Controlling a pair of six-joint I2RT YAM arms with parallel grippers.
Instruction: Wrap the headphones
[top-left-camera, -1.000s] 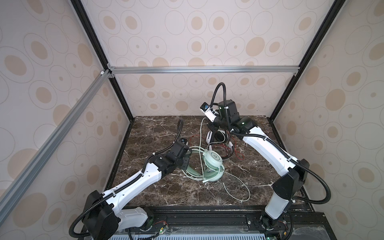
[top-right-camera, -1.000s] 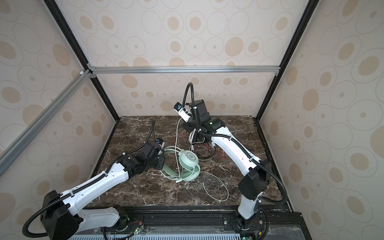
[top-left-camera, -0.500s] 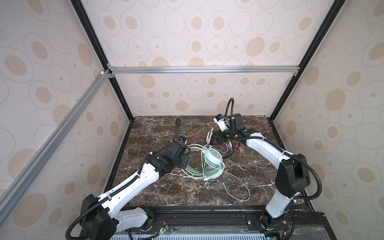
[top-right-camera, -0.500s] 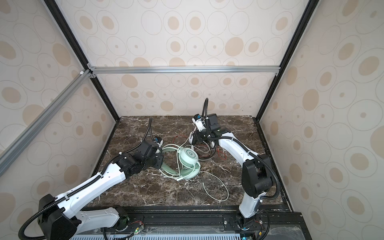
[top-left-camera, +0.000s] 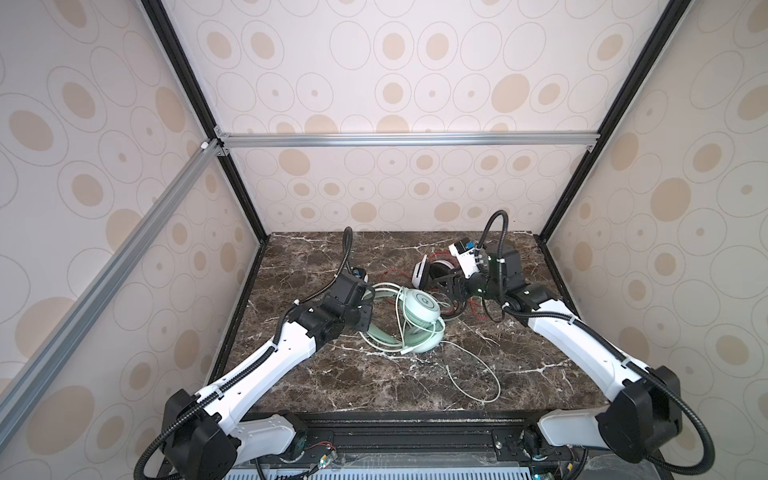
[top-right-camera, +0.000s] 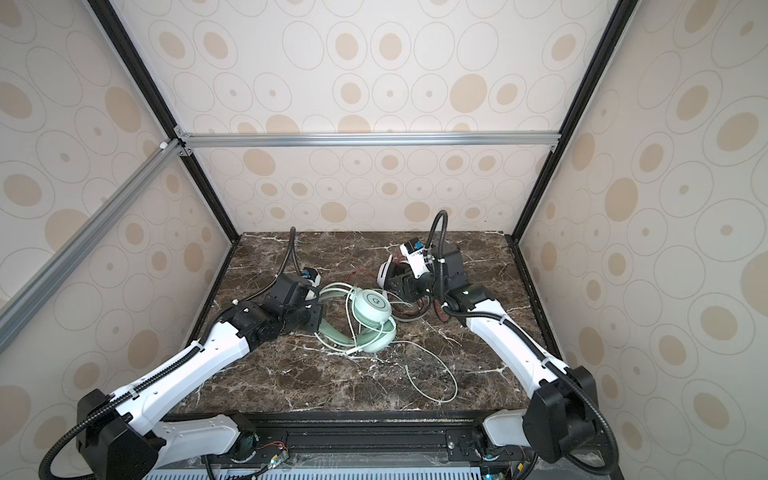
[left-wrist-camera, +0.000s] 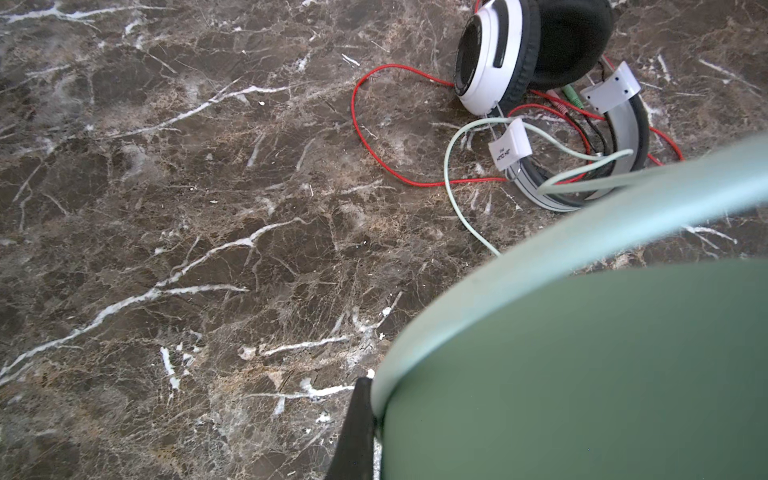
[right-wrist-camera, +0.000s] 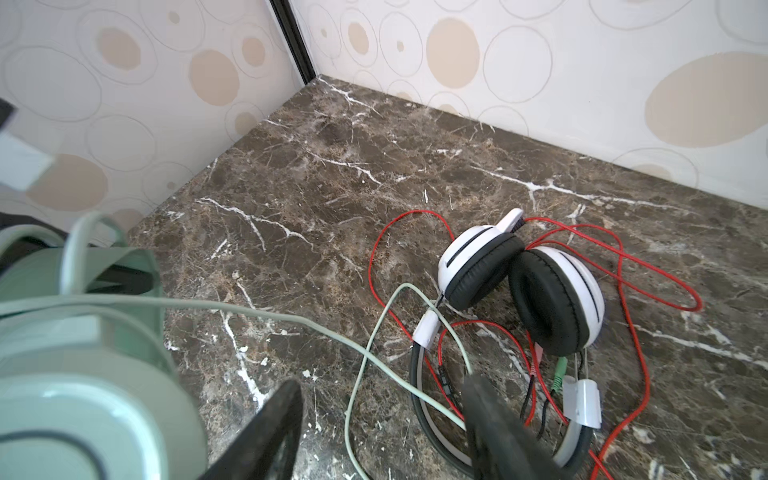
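Dark marble desk inside a walled enclosure, seen in both top views. The left arm and right arm reach inward from the front corners. The mint green headphones are held up over the middle of the desk, one round ear cup facing upward above the other, with the headband curving towards the left arm. The white-and-black headphones lie just behind and to the right of them, nearer the back wall. Their black-cushioned cups lean together and their grey headband lies flat on the marble. The left pincer is pressed together on the mint headband, which fills much of the left wrist view. The right pincer is spread and well above the grey headband, gripping nothing. Its two dark fingers stand well apart in the right wrist view. The pale green cable runs in turns over the mint cups, passes between the right fingers, and trails in a loose loop towards the desk's front edge. The thin red cable sprawls in open loops around the white-and-black pair.
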